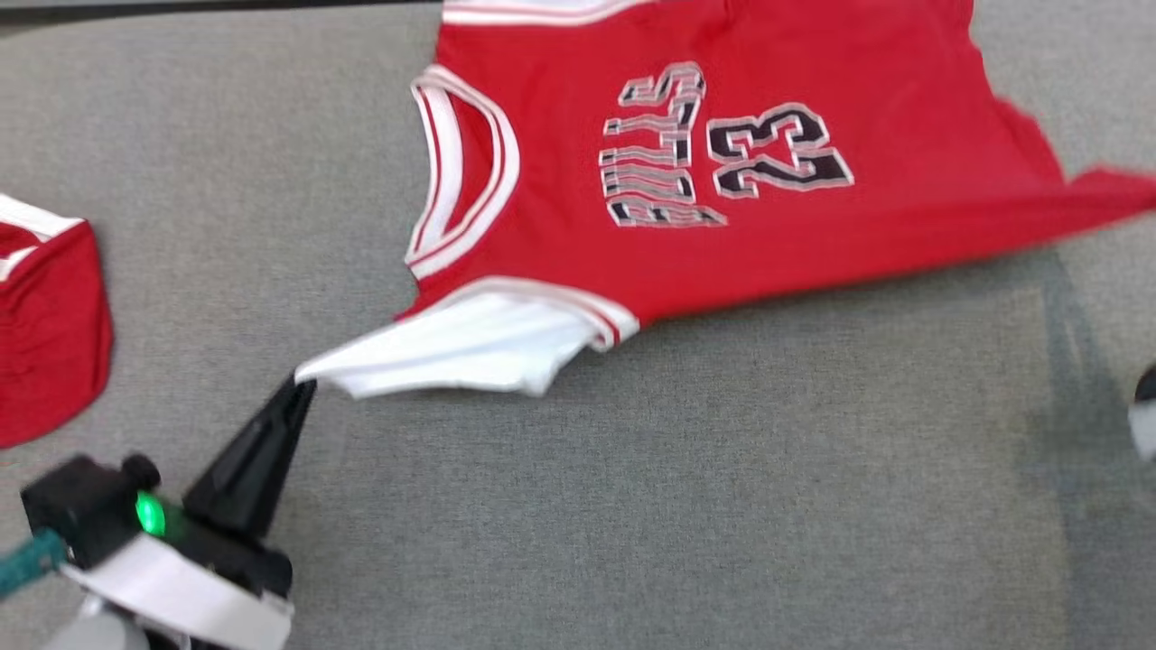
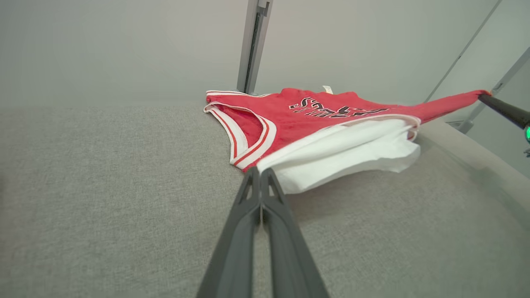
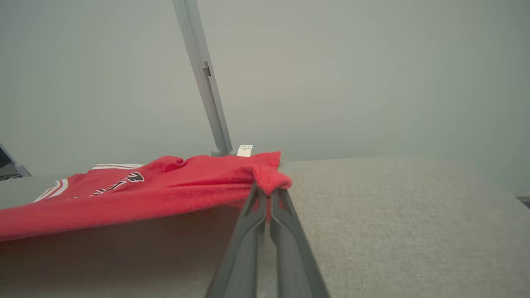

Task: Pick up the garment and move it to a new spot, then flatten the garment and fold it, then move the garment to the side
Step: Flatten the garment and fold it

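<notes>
The garment [image 1: 768,235] is a red basketball jersey with white trim, black lettering and the number 23. It is stretched across the grey surface, its near edge lifted. My left gripper [image 1: 302,388] is shut on the jersey's white inner corner [image 2: 331,157] at the shoulder end; in the left wrist view that left gripper [image 2: 261,171] pinches the cloth at its tips. My right gripper [image 3: 267,192] is shut on the red hem corner [image 3: 271,178], holding it above the surface. In the left wrist view the right gripper [image 2: 482,98] shows far right, pulling the hem taut.
A second red garment with white trim [image 1: 45,334] lies at the left edge of the grey fabric surface [image 1: 677,496]. A grey upright post [image 3: 205,78] stands behind the jersey against a pale wall.
</notes>
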`<state>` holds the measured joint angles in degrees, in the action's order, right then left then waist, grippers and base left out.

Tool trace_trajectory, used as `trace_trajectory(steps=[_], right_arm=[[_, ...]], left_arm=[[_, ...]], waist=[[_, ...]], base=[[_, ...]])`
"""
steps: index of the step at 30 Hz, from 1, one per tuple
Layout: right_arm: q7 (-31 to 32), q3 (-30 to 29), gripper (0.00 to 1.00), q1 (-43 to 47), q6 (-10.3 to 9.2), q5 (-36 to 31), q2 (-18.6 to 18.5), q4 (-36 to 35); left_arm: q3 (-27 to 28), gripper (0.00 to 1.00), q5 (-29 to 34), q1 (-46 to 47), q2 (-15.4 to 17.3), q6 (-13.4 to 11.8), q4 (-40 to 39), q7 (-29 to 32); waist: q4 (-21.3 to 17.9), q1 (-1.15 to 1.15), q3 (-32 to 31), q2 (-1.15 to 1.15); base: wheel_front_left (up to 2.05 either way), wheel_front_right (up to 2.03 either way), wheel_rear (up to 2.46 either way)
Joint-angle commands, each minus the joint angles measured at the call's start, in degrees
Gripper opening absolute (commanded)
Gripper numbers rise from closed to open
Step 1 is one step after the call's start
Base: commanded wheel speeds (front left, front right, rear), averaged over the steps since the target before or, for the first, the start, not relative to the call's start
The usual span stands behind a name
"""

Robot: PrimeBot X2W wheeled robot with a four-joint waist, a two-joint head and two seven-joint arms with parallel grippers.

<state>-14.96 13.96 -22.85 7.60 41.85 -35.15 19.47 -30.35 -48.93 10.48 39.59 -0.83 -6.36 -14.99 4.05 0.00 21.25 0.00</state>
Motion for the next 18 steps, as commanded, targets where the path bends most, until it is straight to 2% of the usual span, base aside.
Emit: trace_trajectory(steps=[1, 5, 13, 16, 18], right_arm=[[-0.33, -1.87, 0.00, 4.23, -0.20, -0.38, 0.52, -1.08], [0.87, -5.25, 0.00, 13.78, -0.18, -1.86, 2.85, -5.46], [8.40, -12.50, 0.00, 26.65, -0.18, -6.18, 5.04, -15.04], [12.08, -14.67, 0.00, 28.66, -0.18, -7.69, 6.63, -18.20], [15.04, -14.67, 0.00, 28.65, -0.17, -9.14, 7.39, -19.29]], left_arm=[[0.32, 0.00, -0.08, -2.71, 1.06, -1.64, -1.60, -0.26], [-0.68, 0.00, -0.59, -8.96, 1.90, -4.80, -6.92, 0.54], [-1.53, 0.00, -3.45, -17.42, 4.78, -11.20, -16.09, 5.82], [-0.52, 0.00, -5.35, -17.71, 4.76, -12.51, -18.52, 6.98], [-0.32, 0.00, -6.26, -15.86, 4.41, -12.15, -18.93, 8.05]], waist=[[0.46, 0.00, -1.77, 0.00], [0.12, 0.00, -2.53, 0.00], [-0.54, 0.00, -4.15, 0.00], [-0.83, 0.00, -4.24, 0.00], [-0.93, 0.00, -4.06, 0.00]], base=[[0.00, 0.00, 0.00], [0.00, 0.00, 0.00], [0.00, 0.00, 0.00], [0.00, 0.00, 0.00], [0.00, 0.00, 0.00]])
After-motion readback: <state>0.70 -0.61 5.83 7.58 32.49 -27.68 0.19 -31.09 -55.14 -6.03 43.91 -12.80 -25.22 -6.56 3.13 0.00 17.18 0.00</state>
